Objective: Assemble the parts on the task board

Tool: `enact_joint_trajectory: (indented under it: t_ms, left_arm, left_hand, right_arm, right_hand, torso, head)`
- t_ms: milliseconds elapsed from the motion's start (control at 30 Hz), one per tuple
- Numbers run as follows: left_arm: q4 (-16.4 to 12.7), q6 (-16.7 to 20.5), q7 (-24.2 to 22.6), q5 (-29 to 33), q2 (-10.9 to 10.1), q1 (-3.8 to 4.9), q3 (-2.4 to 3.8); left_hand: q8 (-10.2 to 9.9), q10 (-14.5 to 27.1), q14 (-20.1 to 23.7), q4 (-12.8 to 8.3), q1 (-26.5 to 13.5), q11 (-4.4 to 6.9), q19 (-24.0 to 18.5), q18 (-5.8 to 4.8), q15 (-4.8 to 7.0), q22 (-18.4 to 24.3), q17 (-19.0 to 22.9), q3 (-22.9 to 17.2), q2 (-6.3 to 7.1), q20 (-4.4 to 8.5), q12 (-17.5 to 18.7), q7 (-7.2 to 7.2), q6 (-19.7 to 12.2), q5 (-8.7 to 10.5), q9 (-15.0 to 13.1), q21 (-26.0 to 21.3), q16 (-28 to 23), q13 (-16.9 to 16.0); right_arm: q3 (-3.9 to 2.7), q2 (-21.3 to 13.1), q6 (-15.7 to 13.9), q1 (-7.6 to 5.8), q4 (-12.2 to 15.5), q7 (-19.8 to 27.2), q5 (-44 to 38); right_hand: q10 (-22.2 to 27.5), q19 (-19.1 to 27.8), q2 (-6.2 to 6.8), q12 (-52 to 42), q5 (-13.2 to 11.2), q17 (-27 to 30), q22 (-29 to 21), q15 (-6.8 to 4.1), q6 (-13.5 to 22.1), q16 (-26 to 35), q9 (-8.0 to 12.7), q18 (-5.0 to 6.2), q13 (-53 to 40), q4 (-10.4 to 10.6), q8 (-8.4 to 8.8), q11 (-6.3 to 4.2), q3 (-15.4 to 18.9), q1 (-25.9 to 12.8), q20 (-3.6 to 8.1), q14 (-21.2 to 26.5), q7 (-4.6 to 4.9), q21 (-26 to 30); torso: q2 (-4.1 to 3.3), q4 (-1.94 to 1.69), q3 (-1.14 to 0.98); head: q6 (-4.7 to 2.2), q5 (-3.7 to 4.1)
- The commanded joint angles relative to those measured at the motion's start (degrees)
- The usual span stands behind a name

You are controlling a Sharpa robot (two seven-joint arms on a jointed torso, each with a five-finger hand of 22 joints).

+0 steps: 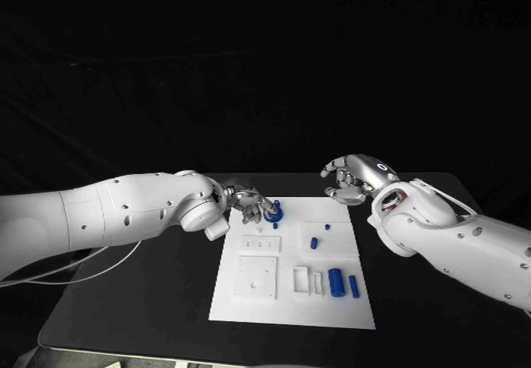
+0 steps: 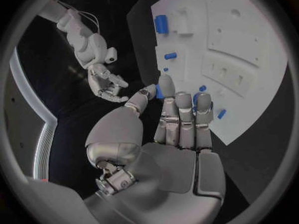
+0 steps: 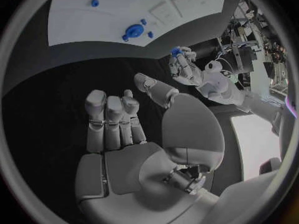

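Hands sit at the far end of the task board (image 1: 249, 307). The left hand (image 1: 250, 204) reaches over the board's far corner, fingers bent down, pinching a small blue part (image 3: 176, 51) at its fingertips. Just beside them stands a bigger round blue part (image 1: 275, 212). The right hand (image 1: 352, 178) hovers off the board's far edge, fingers loosely curled, holding nothing. Nearer the robot lie five more blue parts: three small, two long.
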State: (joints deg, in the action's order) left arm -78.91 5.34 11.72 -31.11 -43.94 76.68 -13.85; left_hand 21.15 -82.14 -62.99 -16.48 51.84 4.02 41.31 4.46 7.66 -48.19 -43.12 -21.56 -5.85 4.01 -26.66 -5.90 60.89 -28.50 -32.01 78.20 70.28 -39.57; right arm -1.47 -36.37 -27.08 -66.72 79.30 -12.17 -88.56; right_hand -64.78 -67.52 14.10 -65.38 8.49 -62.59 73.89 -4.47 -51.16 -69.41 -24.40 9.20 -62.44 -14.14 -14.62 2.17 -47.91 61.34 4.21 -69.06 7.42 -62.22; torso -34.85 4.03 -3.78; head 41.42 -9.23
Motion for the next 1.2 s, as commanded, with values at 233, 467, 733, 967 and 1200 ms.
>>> enact_joint_trajectory:
  t_ms: [233, 467, 733, 967, 1200]
  left_arm:
    - [2.78, -1.42, 11.4, -13.22, 2.18, -0.6, 0.04]
    - [5.02, -7.39, 15.17, -17.14, 4.07, -1.04, 0.05]
    - [7.52, -8.91, 15.45, -17.01, 5.81, -1.4, 0.06]
    - [9.41, -9.69, 15.23, -15.78, 7.55, -2.59, 0.07]
    - [10.99, -9.68, 14.94, -15.71, 8.62, -4.07, 0.08]
  left_hand:
    - [1.48, -1.7, -2.28, -0.33, 0.25, 0.94, 2.55, 1.68, 3.0, -1.78, -2.16, -0.39, 0.39, 9.94, -9.13, 4.77, 5.31, -3.94, -8.29, 3.61, 5.96, -6.67]
    - [1.25, -0.46, -4.11, -0.31, 0.57, 1.97, 5.25, 3.1, 4.25, -2.86, -2.77, -0.58, 0.39, 11.05, -16.18, 5.62, 5.68, -5.01, -11.67, 6.38, 9.63, -12.07]
    - [1.22, 0.27, -4.08, -0.29, -0.16, 2.12, 5.39, 3.31, 4.37, -3.05, -2.76, -0.76, 0.24, 11.05, -17.96, 5.78, 6.02, -5.08, -13.38, 6.65, 10.52, -13.51]
    - [1.25, 0.21, -4.12, -0.29, -0.31, 2.16, 5.37, 3.3, 4.37, -3.07, -2.78, -0.77, 0.14, 11.03, -18.1, 5.81, 6.16, -5.07, -13.5, 6.67, 10.65, -13.56]
    - [1.2, 0.11, -4.17, -0.26, -0.89, 2.24, 5.29, 3.3, 4.41, -3.15, -2.83, -0.87, -0.26, 10.98, -18.51, 5.91, 6.51, -5.09, -13.88, 6.75, 11.05, -13.66]
  right_arm:
    - [-0.29, -3.18, -1.12, -2.3, -1.65, 4.17, 13.13]
    - [-0.31, -4.34, -0.85, -3.23, -2.91, 4.62, 16.51]
    - [-0.35, -3.81, -0.38, -3.37, -4.07, 4.92, 17.92]
    - [-0.42, -2.67, 0.16, -4.21, -6.28, 6.32, 21.39]
    - [-0.42, -1.95, 0.73, -4.89, -8.54, 10.73, 28.56]
  right_hand:
    - [0.43, 0.39, -0.34, 0.05, 1.62, 0.19, -0.02, 0.29, 0.64, 0.29, -0.15, 5.8, 0.3, 0.89, -0.41, -0.16, -0.35, 0.84, -0.31, 0.22, 1.1, 0.42]
    - [0.51, 0.5, -0.52, 0.04, 2.3, 0.21, 0.05, 0.27, 0.72, 0.29, -0.13, 5.8, 0.38, 0.9, -0.42, -0.17, -0.28, 0.8, -0.37, 0.29, 1.1, 0.43]
    - [0.56, 0.56, -0.63, 0.02, 2.69, 0.23, 0.1, 0.28, 0.72, 0.28, -0.13, 5.8, 0.43, 0.84, -0.44, -0.17, -0.21, 0.79, -0.4, 0.35, 1.1, 0.42]
    - [0.68, 0.69, -0.65, 0.09, 2.95, 0.26, 0.09, 0.3, 0.71, 0.37, -0.14, 5.8, 0.48, 0.86, -0.46, -0.16, -0.18, 0.69, -0.44, 0.47, 1.11, 0.51]
    - [7.67, 10.54, -1.23, 8.79, 4.26, 5.56, -2.99, 1.71, 0.81, 9.26, -0.42, 4.4, 6.7, 0.39, -0.94, 0.77, -0.66, -1.64, -4.43, 9.45, 1.65, 9.33]
  torso:
    - [1.29, 0.9, -0.65]
    - [1.87, 1.34, -0.97]
    - [2.4, 1.54, -1.42]
    - [2.39, 1.5, -1.46]
    - [2.24, 1.64, -1.26]
  head:
    - [1.11, -1.12]
    - [1.63, -1.74]
    - [2.36, -1.99]
    - [2.86, -2.07]
    - [3.1, -2.11]
